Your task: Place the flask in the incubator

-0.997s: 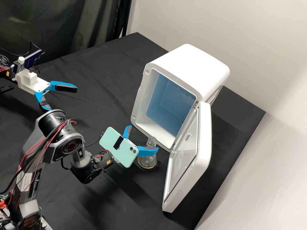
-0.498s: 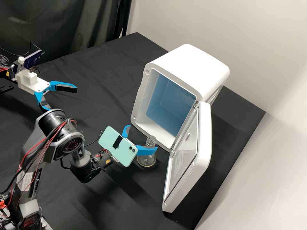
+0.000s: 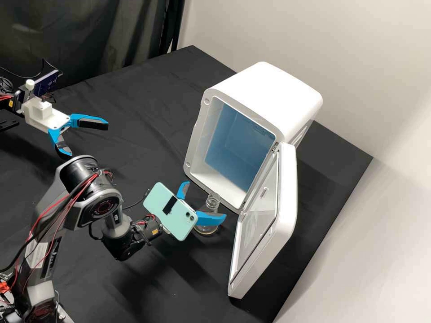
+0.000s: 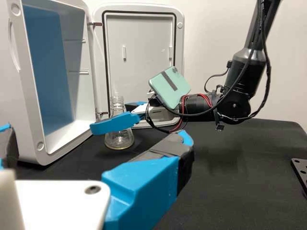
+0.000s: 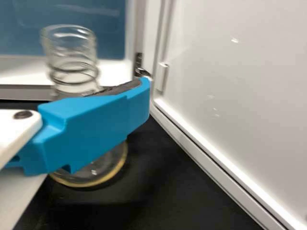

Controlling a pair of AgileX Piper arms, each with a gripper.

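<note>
Right claw [image 3: 203, 202] open wide around flask [image 3: 213, 202], left claw [image 3: 83, 139] open, holding nothing.
Flask is clear glass, upright on the bench [image 3: 134, 98], sitting between the right claw's two blue fingers [image 5: 91, 122]; can't tell if either finger touches the glass. Base looks yellowish; liquid or not, can't tell. Just past the claw's tips is the incubator [image 3: 269, 89], with a blue interior and its door [image 3: 269, 215] swung open beside the near finger. Left claw is well apart from flask and incubator.
</note>
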